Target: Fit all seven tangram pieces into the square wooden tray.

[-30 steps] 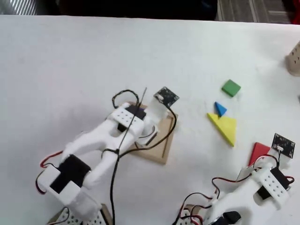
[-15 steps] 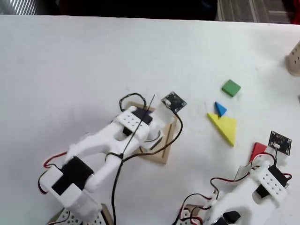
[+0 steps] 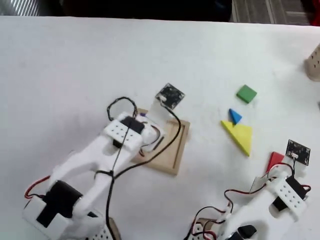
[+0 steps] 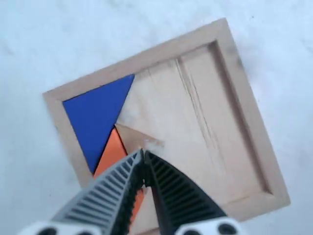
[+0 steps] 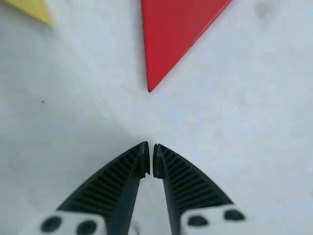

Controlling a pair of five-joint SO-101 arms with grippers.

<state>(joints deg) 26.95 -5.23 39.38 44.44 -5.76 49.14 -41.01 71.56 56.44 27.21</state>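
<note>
Left gripper [image 4: 143, 164], pinched together, hangs over the orange piece [image 4: 111, 149] in the tray [image 4: 146, 58], beside the blue triangle [image 4: 95, 112]; dipping lower could knock orange askew; right gripper [image 5: 149, 161], likewise together, sits near the red triangle [image 5: 171, 29] on the worktop [image 5: 244, 122].

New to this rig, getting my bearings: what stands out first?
The wooden tray holds a big blue triangle and an orange piece against one side, the shut left gripper over the latter. Loose on the table: green square, small blue triangle, yellow triangle, and a red triangle ahead of the shut right gripper.
</note>
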